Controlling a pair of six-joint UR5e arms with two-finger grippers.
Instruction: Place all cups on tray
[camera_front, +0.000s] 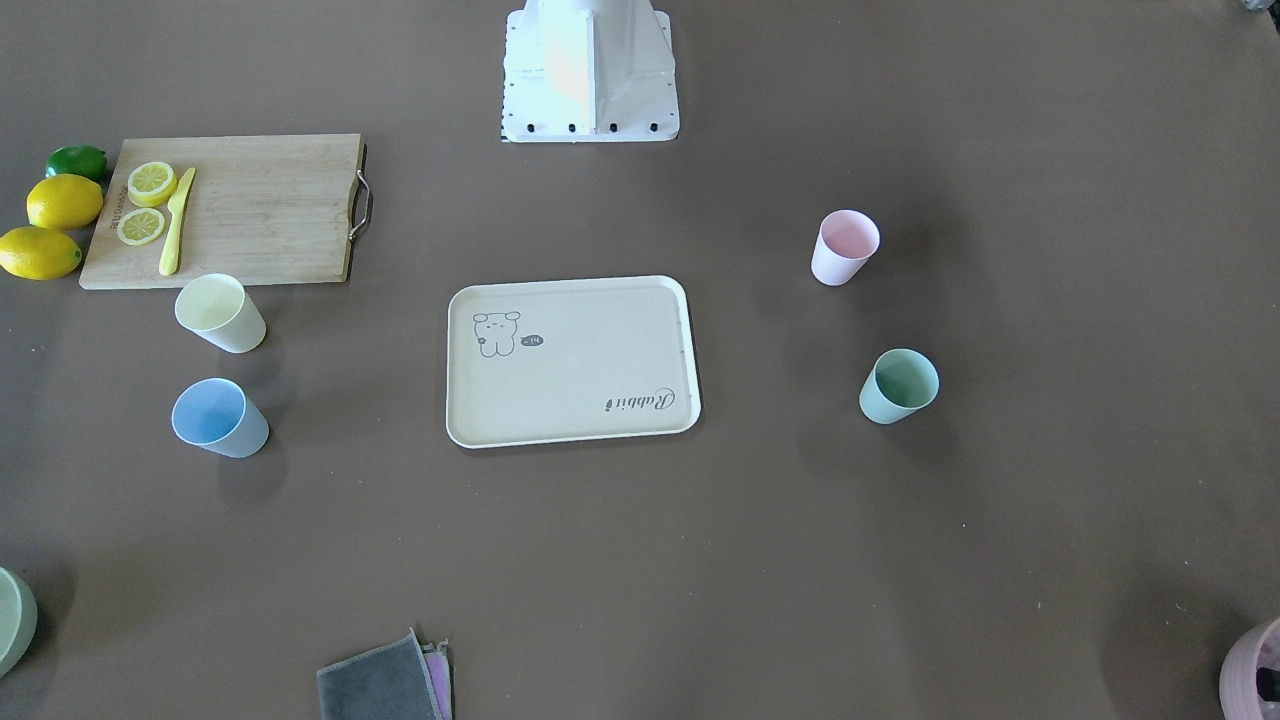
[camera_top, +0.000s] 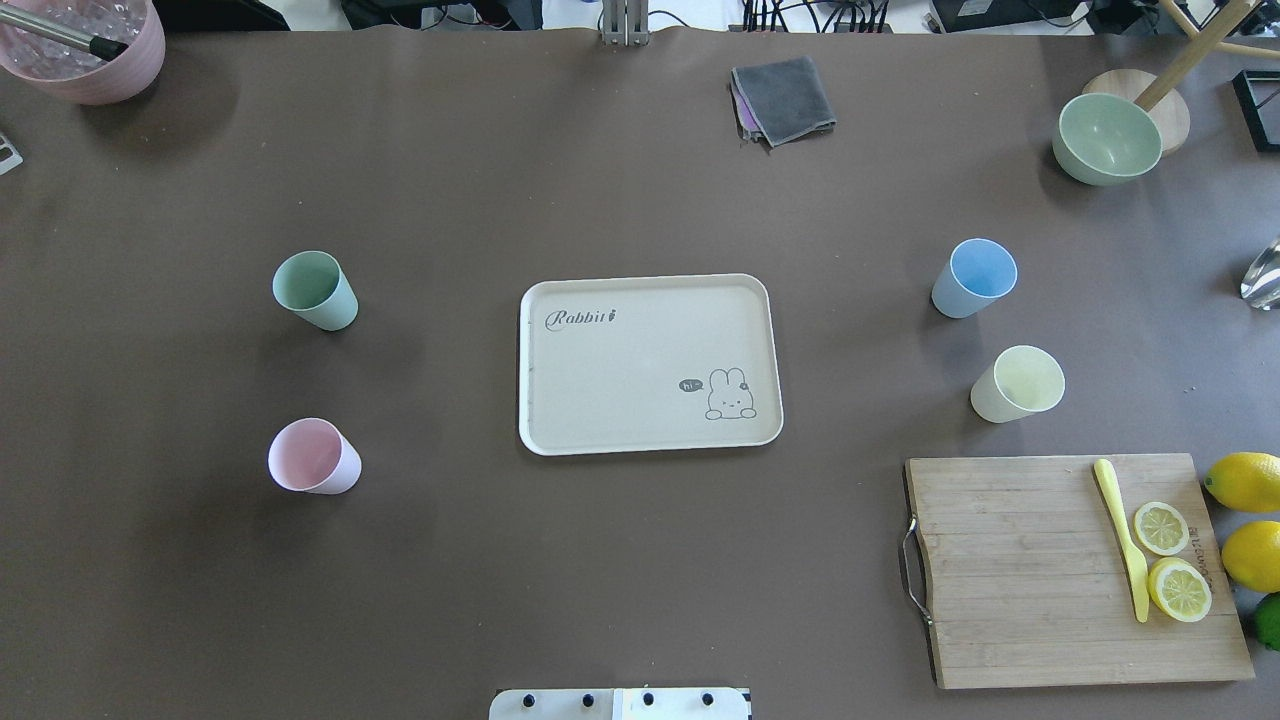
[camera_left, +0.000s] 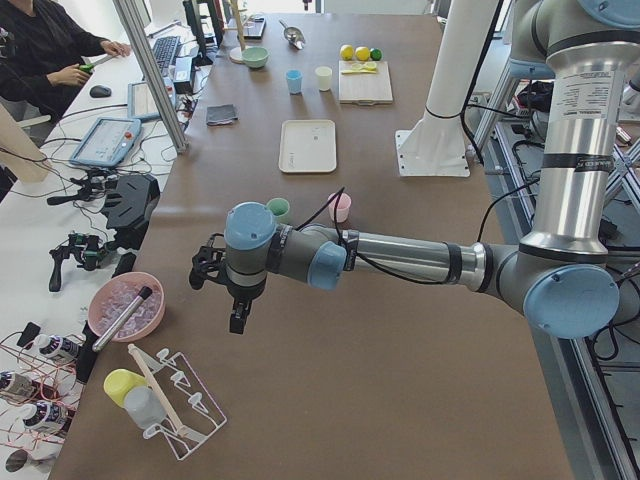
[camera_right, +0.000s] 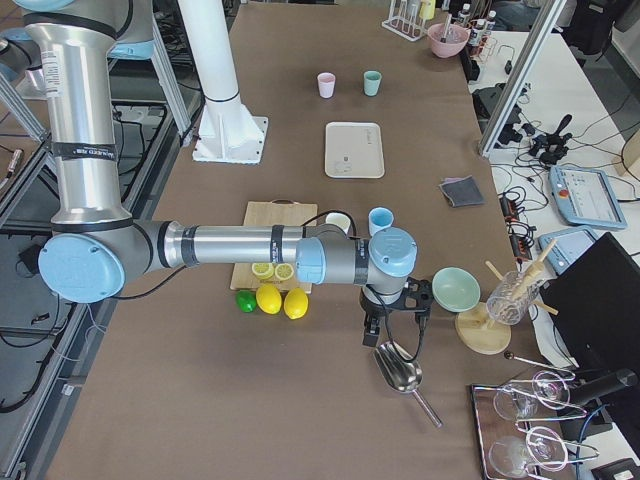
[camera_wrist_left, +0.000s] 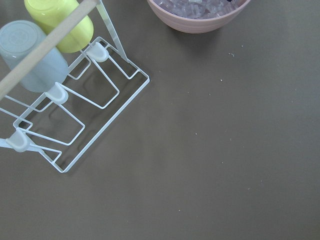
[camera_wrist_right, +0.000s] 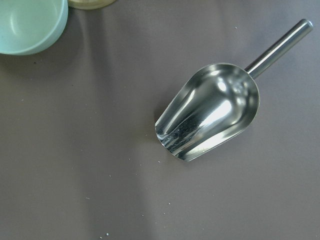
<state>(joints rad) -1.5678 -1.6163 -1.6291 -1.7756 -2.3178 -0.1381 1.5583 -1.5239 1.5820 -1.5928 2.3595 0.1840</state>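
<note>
The cream tray (camera_top: 650, 365) with the rabbit drawing lies empty at the table's middle. The mint green cup (camera_top: 315, 290) and the pink cup (camera_top: 313, 457) stand on the table to its left. The light blue cup (camera_top: 975, 277) and the yellow cup (camera_top: 1018, 384) stand to its right. All are upright and off the tray. My left gripper (camera_left: 239, 315) hangs over the table's left end, far from the cups. My right gripper (camera_right: 375, 332) hangs over the right end above a metal scoop. Both show only in the side views, so I cannot tell whether they are open or shut.
A wooden cutting board (camera_top: 1075, 570) with lemon slices and a yellow knife lies at the near right, with lemons beside it. A pale-green bowl (camera_top: 1108, 138), a grey cloth (camera_top: 783, 98) and a mauve container (camera_top: 85, 45) stand at the far edge. A wire rack (camera_wrist_left: 75, 105) lies under my left wrist and a scoop (camera_wrist_right: 210, 112) under my right.
</note>
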